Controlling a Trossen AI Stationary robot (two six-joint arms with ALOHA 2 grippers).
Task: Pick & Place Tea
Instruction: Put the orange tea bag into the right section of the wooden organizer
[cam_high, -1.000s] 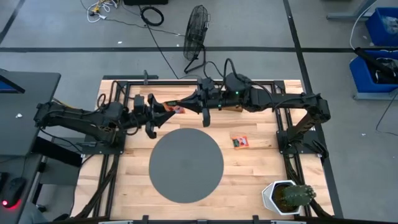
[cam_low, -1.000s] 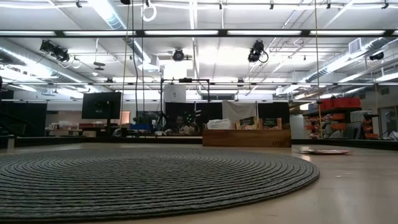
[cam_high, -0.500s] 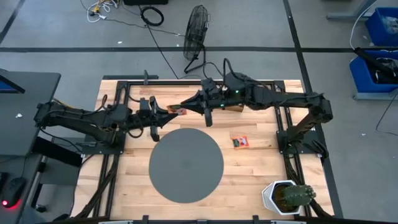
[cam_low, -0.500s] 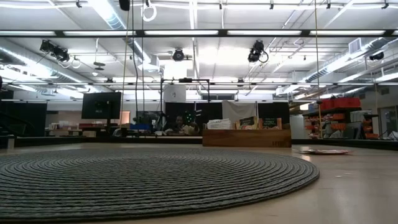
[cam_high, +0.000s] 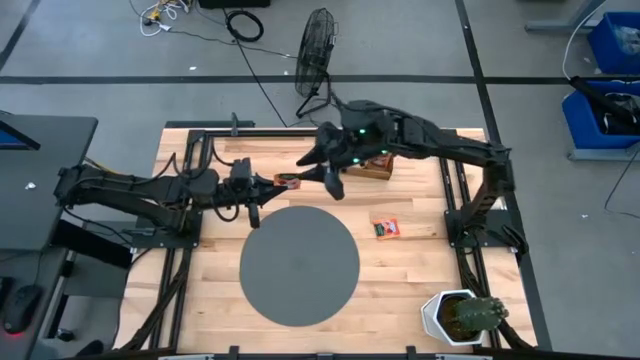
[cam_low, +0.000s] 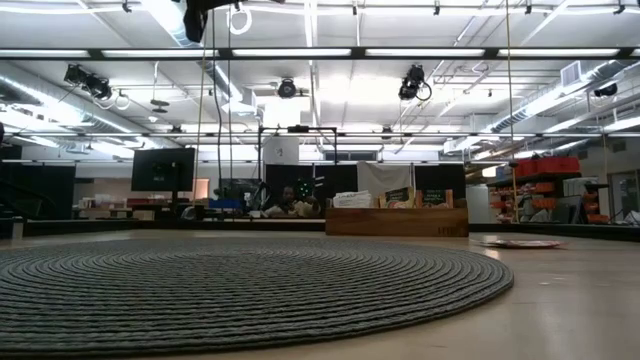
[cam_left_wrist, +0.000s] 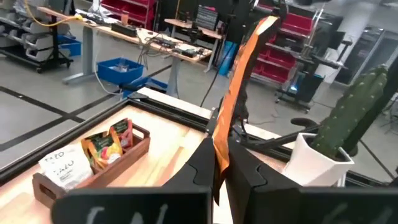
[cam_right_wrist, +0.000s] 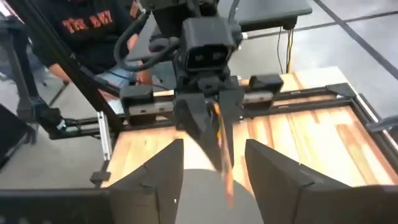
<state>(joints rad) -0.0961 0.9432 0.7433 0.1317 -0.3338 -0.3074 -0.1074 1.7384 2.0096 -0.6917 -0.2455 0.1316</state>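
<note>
One orange tea packet (cam_high: 289, 181) hangs above the table just beyond the far rim of the grey disc (cam_high: 298, 265), with my left gripper (cam_high: 272, 182) shut on it. My right gripper (cam_high: 326, 176) faces it from the right. It is open, with its fingers (cam_right_wrist: 169, 163) on either side of the packet's free end (cam_right_wrist: 225, 174) and a gap on each side. More tea stands in a wooden box (cam_high: 375, 166) at the far edge, also in the left wrist view (cam_left_wrist: 93, 158). Another packet (cam_high: 385, 227) lies flat on the wood, right of the disc. My left gripper pinches the orange packet by its left end (cam_left_wrist: 217, 163) between its two fingers. The fingers lie level and come from the table's left. The packet stands on edge, sticks out past the fingertips toward my right gripper, and is clear of the table.
A cactus in a white pot (cam_high: 460, 315) stands at the near right corner. Dark frame rails (cam_high: 455, 190) run along the table's sides and far edge. In the low view the woven grey disc (cam_low: 250, 290) fills the foreground. A person in a dark shirt (cam_right_wrist: 93, 31) is beyond the table's left side.
My left gripper has shut on the orange packet. My right gripper has opened and let go of the packet. The packet has stayed in the air between the two.
</note>
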